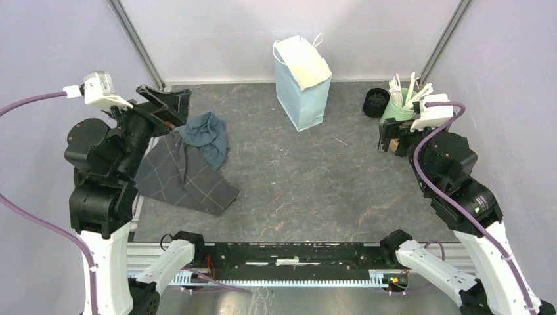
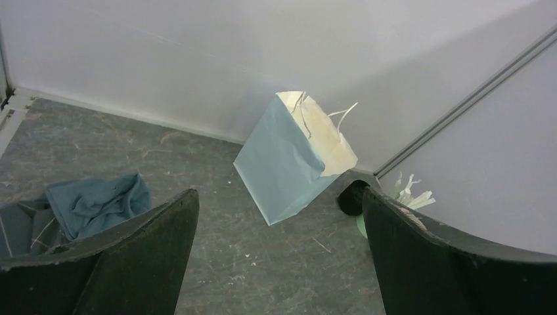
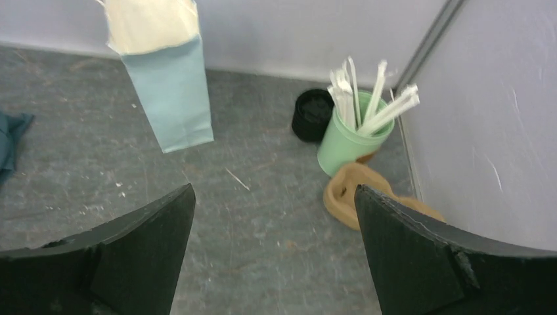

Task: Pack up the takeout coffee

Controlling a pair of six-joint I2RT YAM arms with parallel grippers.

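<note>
Both the left fingers (image 2: 138, 262) and the right fingers (image 3: 433, 262) stand spread wide, holding nothing, above opposite sides of the counter (image 1: 295, 190). A grey checked cloth (image 1: 180, 177) lies left; a pale blue paper bag (image 1: 301, 92) stands back middle; a teal cloth (image 1: 207, 134) overlaps the grey one. Back right, a green cup (image 1: 393, 111) of sticks stands just beside the takeout coffee (image 1: 376, 102), black lid up.

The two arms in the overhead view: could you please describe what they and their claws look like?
Both the left arm and right arm have white lower links and bulky black upper joints. A purple cable runs along each to a white camera block at the wrist. The left claw and right claw each have two broad, curved, matte black fingers.
</note>
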